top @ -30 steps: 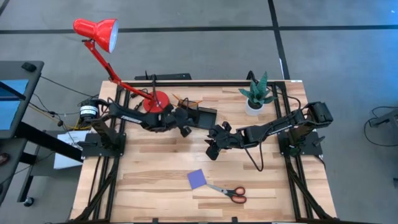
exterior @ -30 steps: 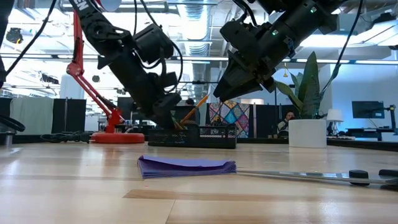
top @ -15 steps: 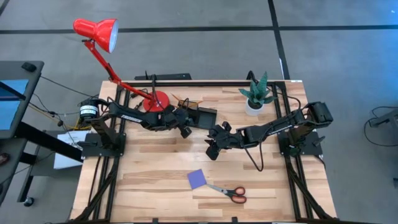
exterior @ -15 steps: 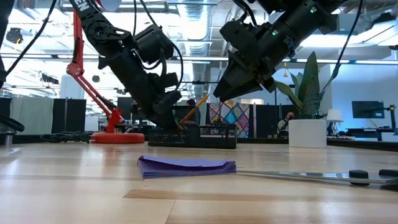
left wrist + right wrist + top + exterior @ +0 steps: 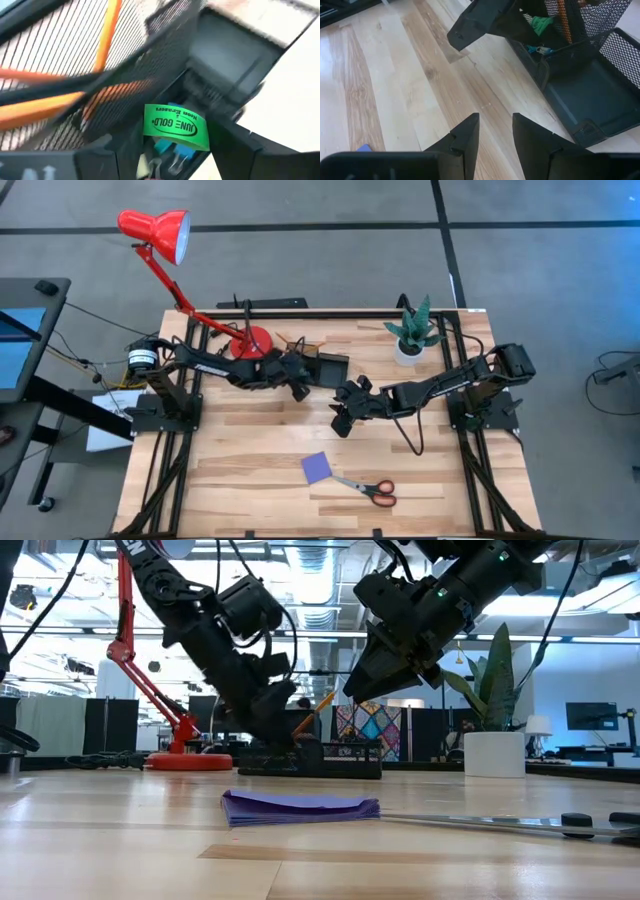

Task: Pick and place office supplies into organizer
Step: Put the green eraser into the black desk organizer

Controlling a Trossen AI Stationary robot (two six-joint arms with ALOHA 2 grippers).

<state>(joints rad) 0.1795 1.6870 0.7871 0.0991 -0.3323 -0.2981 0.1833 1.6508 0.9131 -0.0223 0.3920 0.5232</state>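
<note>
The light is bright and even from above, with only soft, short shadows on the wooden table (image 5: 250,470). In the low view, ceiling lamps give glare behind the dark arms. The left wrist view is strongly blurred; orange pencils (image 5: 107,35) look smeared.

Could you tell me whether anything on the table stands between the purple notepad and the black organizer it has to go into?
Nothing on the tabletop does: bare wood lies between the purple notepad and the organizer. Above that stretch hangs the right gripper, jaws apart and empty. The left gripper is at the organizer. The scissors lie beside the notepad, off the path.
</note>
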